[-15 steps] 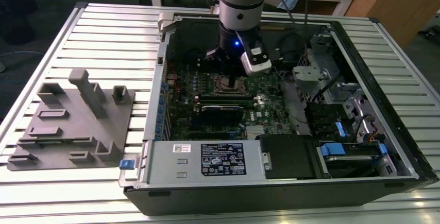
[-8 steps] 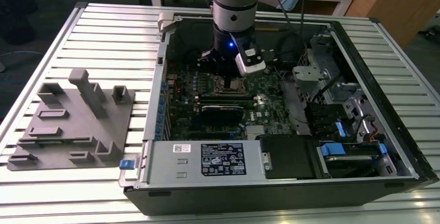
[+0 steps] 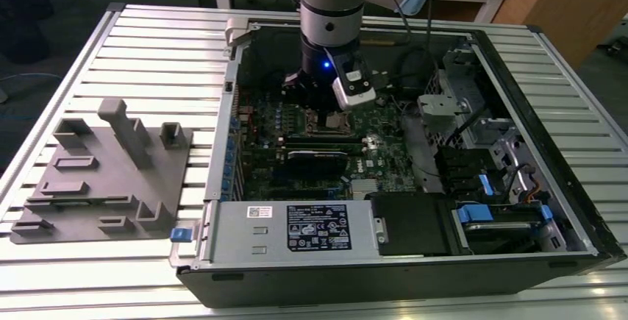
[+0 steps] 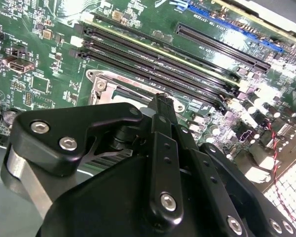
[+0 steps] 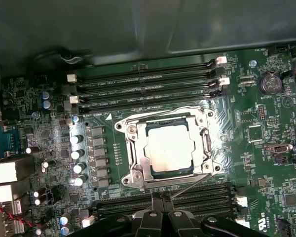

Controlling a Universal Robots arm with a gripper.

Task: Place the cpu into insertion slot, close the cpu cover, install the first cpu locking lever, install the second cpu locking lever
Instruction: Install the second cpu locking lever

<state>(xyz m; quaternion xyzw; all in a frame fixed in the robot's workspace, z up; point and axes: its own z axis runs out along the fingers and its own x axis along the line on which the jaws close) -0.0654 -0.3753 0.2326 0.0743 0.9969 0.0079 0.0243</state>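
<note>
I see the cpu point(image 5: 170, 148) seated under its closed cover point(image 5: 132, 148); levers look unfinished, my pincer point(image 5: 162, 196) shut, empty.

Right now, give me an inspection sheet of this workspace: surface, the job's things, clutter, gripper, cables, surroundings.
Surface: ribbed metal table carrying an open computer case.
Job's things: cpu lies in the insertion slot; cpu cover lies flat around the chip; a thin lever rod slants beside the socket, and whether it is latched cannot be told.
Clutter: grey fixture block on the table at the exterior view's left.
Gripper: gripper sits just above the board at the socket's edge.
Cables: red and black twisted wires by the board's edge.
Surroundings: wooden furniture behind the table.
</note>
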